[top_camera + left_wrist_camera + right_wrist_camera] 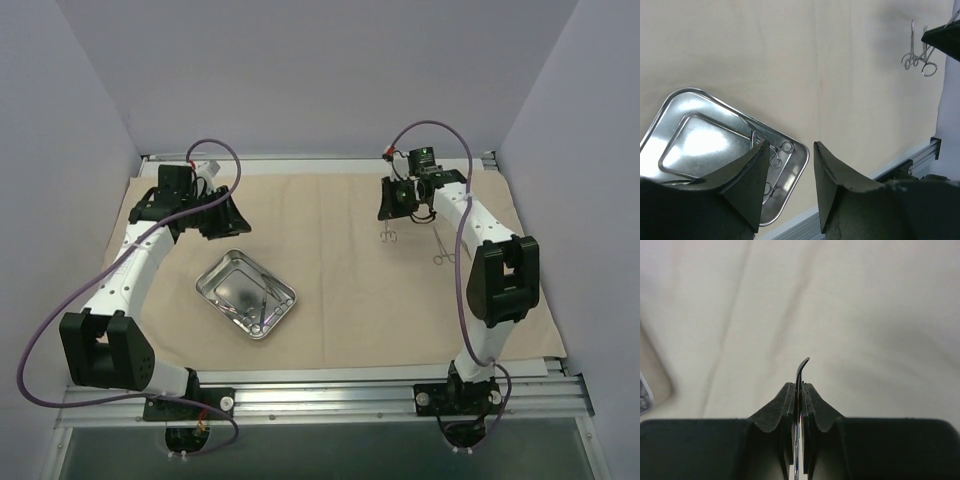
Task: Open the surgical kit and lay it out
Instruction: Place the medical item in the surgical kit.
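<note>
**Right gripper holds an instrument just left of the row on the cloth**

The right gripper (799,387) is pinched tight on a slim curved-tipped instrument (802,365), whose tip pokes out past the fingers above the spread beige cloth wrap (330,300). Just to its right a ring-handled instrument (388,233) lies flat on the cloth, with a second instrument (443,252) off to the right. Both run far-to-near, rings toward the arms. I'd judge the held one belongs alongside them, lying the same way. The left gripper (790,144) hangs partly open and empty by the steel tray (228,278). The other instruments (260,310) lie in that tray, much nearer the left arm.
</note>
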Controlling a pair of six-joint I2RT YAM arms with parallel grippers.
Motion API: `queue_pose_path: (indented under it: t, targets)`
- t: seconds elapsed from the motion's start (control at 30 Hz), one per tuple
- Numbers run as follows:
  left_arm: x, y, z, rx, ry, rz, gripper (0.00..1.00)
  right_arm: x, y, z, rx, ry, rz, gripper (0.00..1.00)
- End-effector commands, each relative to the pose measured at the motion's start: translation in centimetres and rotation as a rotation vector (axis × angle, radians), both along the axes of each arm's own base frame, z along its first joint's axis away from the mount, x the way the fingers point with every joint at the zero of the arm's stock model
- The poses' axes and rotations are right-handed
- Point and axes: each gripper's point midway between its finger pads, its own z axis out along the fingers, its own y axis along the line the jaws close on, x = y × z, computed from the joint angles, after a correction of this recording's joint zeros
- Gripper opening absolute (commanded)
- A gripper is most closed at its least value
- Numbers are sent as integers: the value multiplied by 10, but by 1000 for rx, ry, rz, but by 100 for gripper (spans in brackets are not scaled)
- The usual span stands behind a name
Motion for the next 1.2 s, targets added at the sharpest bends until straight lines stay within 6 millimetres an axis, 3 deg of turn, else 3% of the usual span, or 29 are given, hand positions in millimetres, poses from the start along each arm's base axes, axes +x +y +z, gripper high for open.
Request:
queue_pose_path:
  t: [0.0,0.23,0.37,0.8,0.93,1.17]
  targets:
    - [-9,-4,6,-14,-35,-52,49,-17,-48,-29,-189,138,-3,0]
    - [-7,-6,-15,-49,8,-81,48,-21,-94,-64,-208,209,-5,0]
    - [-4,-8,-21,-73,25,-87,47,-22,-105,-79,-198,249,-3,0]
    - [-3,-10,-27,-97,60,-102,47,-18,-97,-111,-61,314,38,0]
    - [-2,-7,-30,-98,69,-94,47,-15,-116,-117,-63,327,-14,0]
    - [1,-4,-35,-123,88,-76,47,-15,-127,-123,-71,336,-50,3]
